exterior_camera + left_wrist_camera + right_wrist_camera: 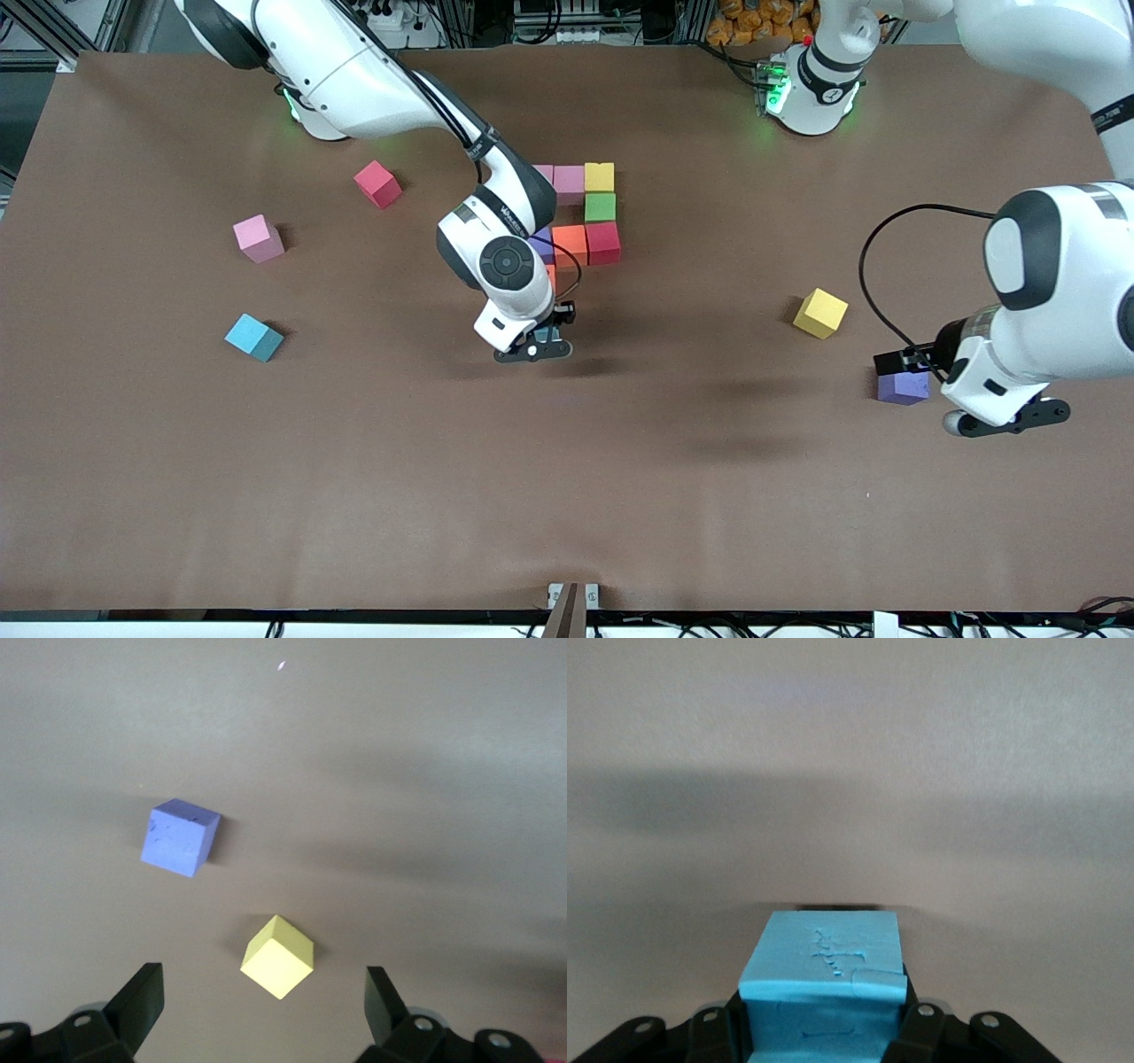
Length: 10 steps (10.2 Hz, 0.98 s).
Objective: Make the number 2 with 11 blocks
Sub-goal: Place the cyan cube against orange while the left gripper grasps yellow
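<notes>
Right gripper (824,1028) jaws pinching one teal block (824,979), left gripper (261,1010) jaws spread over yellow block (277,956), purple block (180,837) beside.

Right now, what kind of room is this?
Probably a robot lab: two white arms work over a brown table strewn with blocks, with metal frames and tangled cables along its edges.

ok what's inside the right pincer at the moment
The right pincer is shut on a teal-blue block, held over bare table just in front of the unfinished number 2. The block's underside is hidden.
</notes>
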Each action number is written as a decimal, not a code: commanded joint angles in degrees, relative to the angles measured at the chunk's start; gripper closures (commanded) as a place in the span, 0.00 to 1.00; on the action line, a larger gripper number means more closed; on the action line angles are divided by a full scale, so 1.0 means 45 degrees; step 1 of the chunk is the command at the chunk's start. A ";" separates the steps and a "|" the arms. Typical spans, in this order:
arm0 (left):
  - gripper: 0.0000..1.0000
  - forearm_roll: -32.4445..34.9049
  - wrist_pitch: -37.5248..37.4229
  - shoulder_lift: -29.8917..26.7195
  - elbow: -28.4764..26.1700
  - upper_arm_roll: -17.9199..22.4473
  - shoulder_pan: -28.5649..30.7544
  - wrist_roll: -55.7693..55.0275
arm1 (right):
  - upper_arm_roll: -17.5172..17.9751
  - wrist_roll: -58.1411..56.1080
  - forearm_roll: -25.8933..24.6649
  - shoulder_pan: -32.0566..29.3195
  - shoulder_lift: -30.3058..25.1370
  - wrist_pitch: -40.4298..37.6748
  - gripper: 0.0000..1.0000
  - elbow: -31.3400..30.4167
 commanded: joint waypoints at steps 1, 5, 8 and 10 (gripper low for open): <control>0.00 0.0134 0.0041 -0.0530 -0.0742 -0.0102 0.0019 0.0001 | -0.0072 0.0181 -0.0026 0.0111 0.0090 -0.0231 1.00 0.0056; 0.00 0.0465 -0.0056 -0.0084 -0.0568 -0.0024 0.0391 0.0215 | -0.0072 0.0259 -0.0026 0.0169 0.0168 -0.0113 1.00 0.0075; 0.00 0.0408 -0.0292 -0.0254 -0.1419 0.0113 -0.0056 -0.1474 | -0.0072 0.0259 -0.0026 0.0286 0.0266 0.0139 1.00 0.0075; 0.00 0.0544 0.1749 -0.1598 -0.4243 0.0152 -0.0427 -0.2029 | -0.0072 0.0259 -0.0026 0.0306 0.0266 0.0141 1.00 0.0075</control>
